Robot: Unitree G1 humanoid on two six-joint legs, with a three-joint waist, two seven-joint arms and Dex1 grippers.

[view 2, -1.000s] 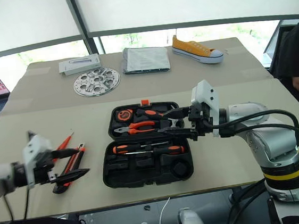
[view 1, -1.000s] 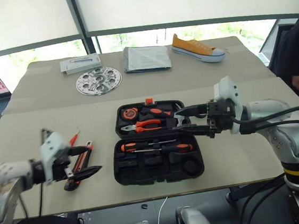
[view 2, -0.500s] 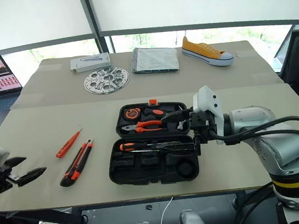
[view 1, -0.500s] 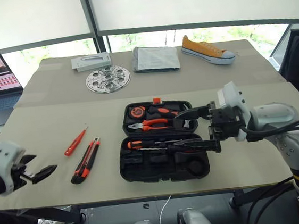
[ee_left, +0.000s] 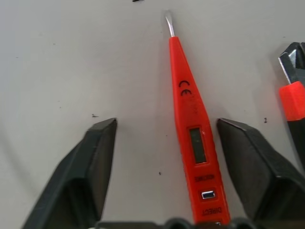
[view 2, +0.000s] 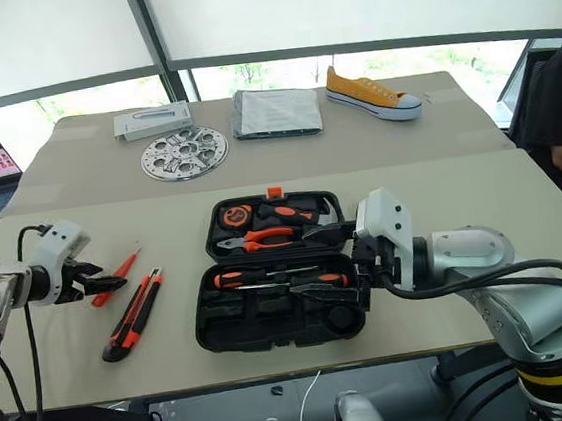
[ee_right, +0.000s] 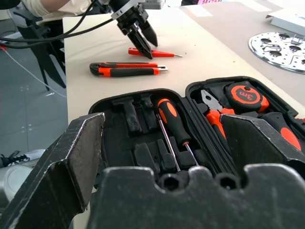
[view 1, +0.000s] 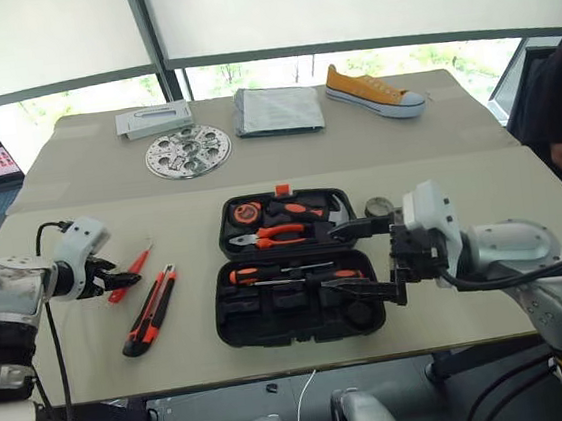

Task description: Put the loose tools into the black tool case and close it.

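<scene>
fingers of the left gripper (ee_left: 162, 157) are standing apart on both sides of the slim orange tester screwdriver (ee_left: 193, 138), not pinching it; this smooth plastic tool is lying flat on the matte beige table (view 1: 439, 184). just beside it the orange-and-black utility knife (view 1: 151, 310) is lying. the right gripper (view 1: 367, 260) is hanging wide open and empty over the open black tool case (view 1: 292, 267), moulded plastic with rounded corners.
</scene>
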